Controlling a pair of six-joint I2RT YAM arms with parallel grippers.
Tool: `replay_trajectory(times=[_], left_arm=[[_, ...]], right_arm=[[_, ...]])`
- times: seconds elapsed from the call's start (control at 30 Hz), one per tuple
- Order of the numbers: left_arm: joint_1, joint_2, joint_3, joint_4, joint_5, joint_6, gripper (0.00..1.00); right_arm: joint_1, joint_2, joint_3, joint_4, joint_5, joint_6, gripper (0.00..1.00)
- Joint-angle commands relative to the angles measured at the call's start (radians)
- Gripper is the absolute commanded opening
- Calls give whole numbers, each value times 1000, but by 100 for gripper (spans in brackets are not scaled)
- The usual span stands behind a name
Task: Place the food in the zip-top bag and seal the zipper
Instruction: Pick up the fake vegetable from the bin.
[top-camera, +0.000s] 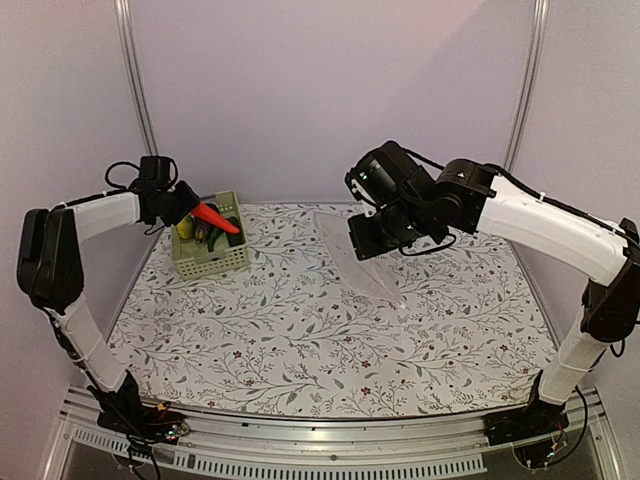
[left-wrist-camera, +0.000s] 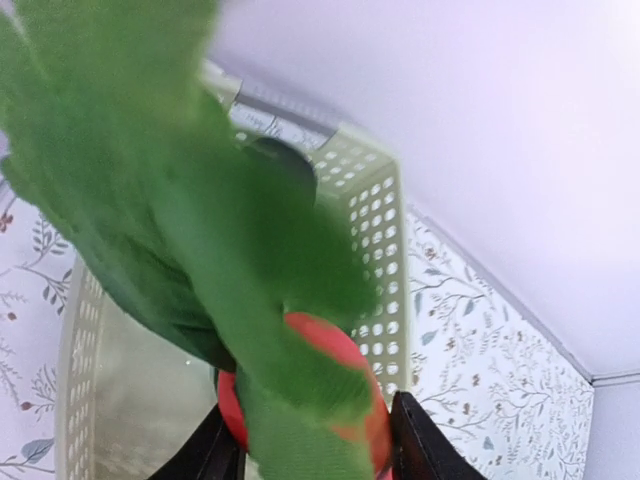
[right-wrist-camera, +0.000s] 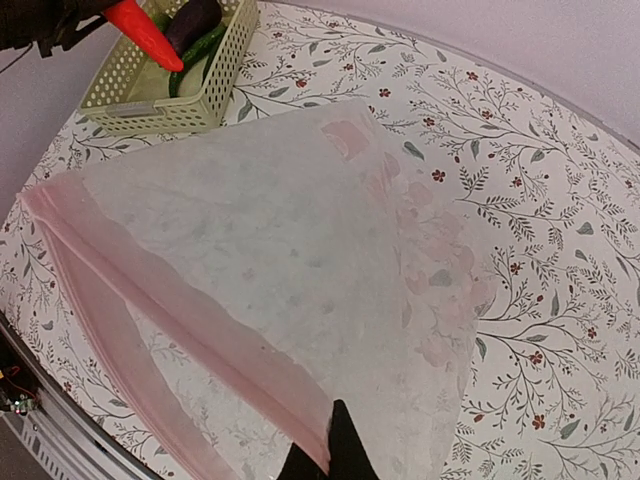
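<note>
Red-orange toy carrot (top-camera: 217, 218) with a green leafy top is clamped in the left gripper (top-camera: 192, 207) above the pale green slotted basket (top-camera: 215, 262) at the bench (top-camera: 330, 340) far-left corner, where purple and green toy vegetables (right-wrist-camera: 190, 22) lie. The right gripper (right-wrist-camera: 335, 455) pinches the pink zipper strip (right-wrist-camera: 150, 290) of the clear zip-top bag (right-wrist-camera: 280, 250), which slants up off the bench near the far edge.

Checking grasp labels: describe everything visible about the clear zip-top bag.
The clear, crinkly plastic zip-top bag is translucent and looks empty, with a pale pink zipper strip along its mouth edge. The shut right claw pinches it at that strip, holding it raised and slanted over the floral-patterned table; its far corner seems to reach the surface.
</note>
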Motion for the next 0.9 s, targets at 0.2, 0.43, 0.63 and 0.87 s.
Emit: replay_trajectory(times=[0.2, 0.43, 0.63, 0.87], left_arm=[[-115, -421, -126, 151, 5, 97, 36], [-306, -667, -219, 190, 50, 139, 36], [-480, -785, -257, 278, 184, 206, 36], [-758, -765, -214, 294, 124, 398, 36]], right_arm=[[0, -36, 8, 22, -19, -11, 0], [0, -38, 13, 22, -29, -14, 0], [-6, -38, 29, 21, -58, 0, 0], [-17, -28, 48, 20, -89, 21, 0]])
